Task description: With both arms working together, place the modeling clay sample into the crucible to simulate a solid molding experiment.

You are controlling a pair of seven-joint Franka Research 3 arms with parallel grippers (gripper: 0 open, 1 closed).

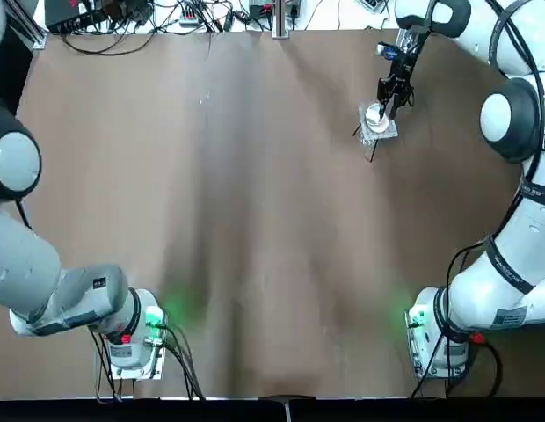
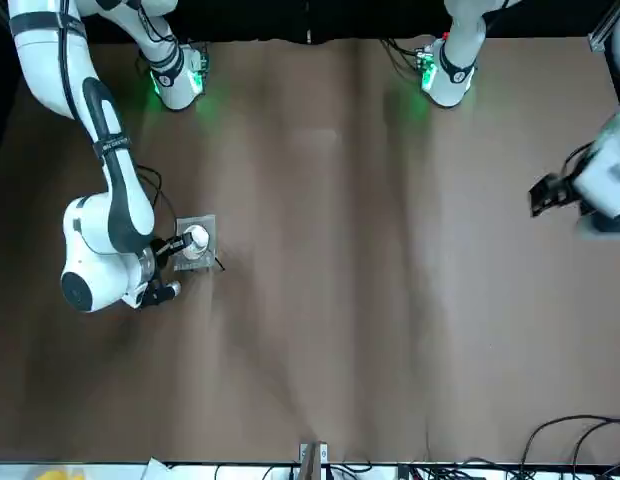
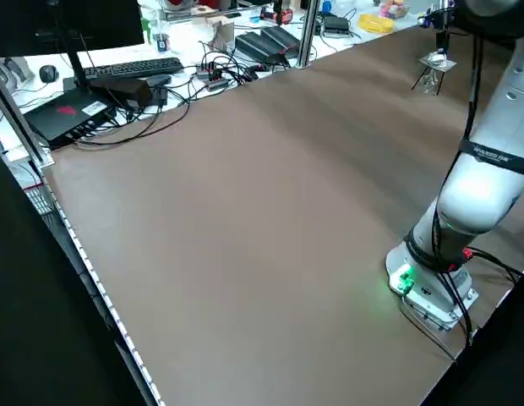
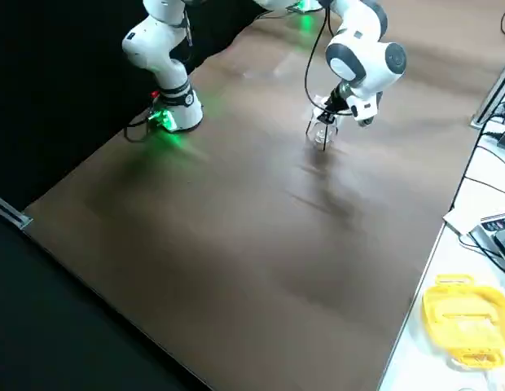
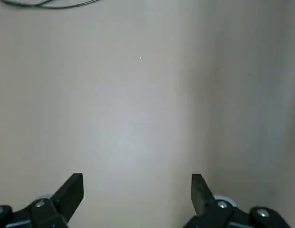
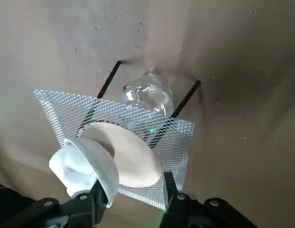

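Note:
The crucible, a small white cup, sits tilted on the mesh plate at the table's far right. My right gripper hangs right over the plate. Its fingers stand apart, with the plate's white round centre showing between them. The crucible rests against the outer side of one finger, not between the two. The modeling clay sample does not show in any view. My left gripper is open over bare table, far off at the robot's left side.
The mesh plate stands on thin black legs with a clear glass bulb under it. Cables, a keyboard and boxes lie past the table's far edge. A yellow case lies off the table.

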